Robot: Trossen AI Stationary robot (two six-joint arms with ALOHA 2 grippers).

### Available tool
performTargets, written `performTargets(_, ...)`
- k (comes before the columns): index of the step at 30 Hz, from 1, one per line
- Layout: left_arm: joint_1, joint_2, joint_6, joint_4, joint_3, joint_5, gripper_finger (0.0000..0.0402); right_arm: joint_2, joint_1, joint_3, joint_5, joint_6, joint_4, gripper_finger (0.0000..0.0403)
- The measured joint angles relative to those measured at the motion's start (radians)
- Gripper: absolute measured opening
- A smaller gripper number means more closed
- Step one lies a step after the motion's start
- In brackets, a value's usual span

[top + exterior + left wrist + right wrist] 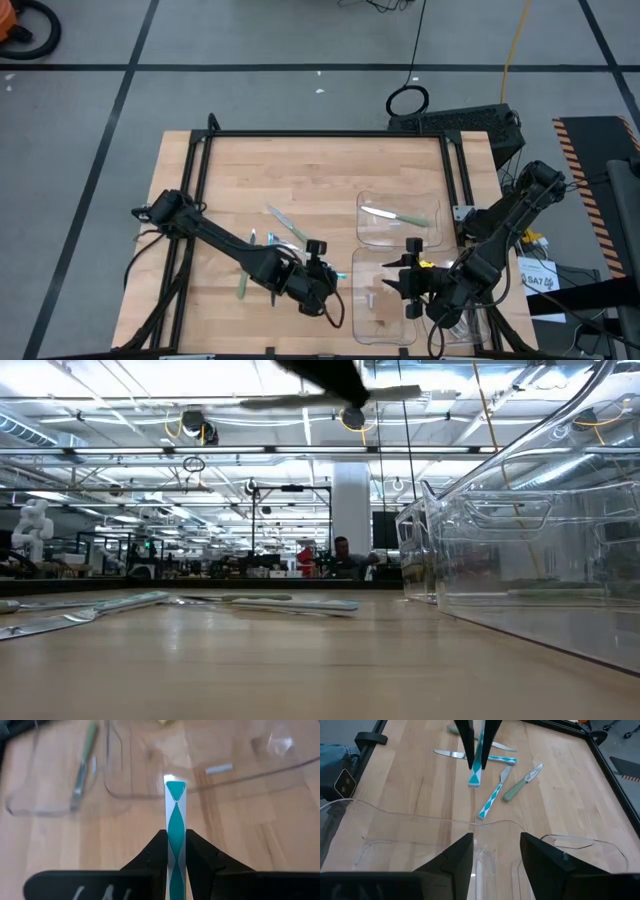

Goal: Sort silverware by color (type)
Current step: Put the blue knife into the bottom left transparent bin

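Transfer under way: the left gripper, clamped on a teal-and-white patterned utensil, carries it toward the near clear tray just ahead, needing a short advance over the rim before release, while the right gripper waits spread above that tray.

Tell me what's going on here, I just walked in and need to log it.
The left gripper holds a teal-and-white utensil above the table, near the clear trays. The right gripper is open over the nearer tray. One green-handled utensil already lies in the farther tray; several more utensils still lie on the wooden table.
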Motion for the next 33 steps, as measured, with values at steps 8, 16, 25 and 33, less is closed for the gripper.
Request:
performTargets(8, 0.004, 0.001, 0.245, 0.015, 0.104, 0.001, 0.0049, -0.015, 0.012, 0.000, -0.001, 0.071, -0.086, 0.0155)
performTargets(16, 0.006, 0.007, 0.516, 0.094, 0.138, 0.064, 0.0049, -0.069, 0.047, 0.000, 0.027, 0.187, -0.196, 0.0155)
performTargets(25, 0.023, 0.059, 0.900, 0.250, 0.139, 0.215, 0.0049, -0.073, 0.089, 0.000, 0.031, 0.191, -0.203, 0.0155)
performTargets(33, 0.017, 0.150, 1.283, 0.330, 0.139, 0.317, 0.0049, -0.073, 0.091, 0.000, 0.080, 0.185, -0.223, 0.0155)
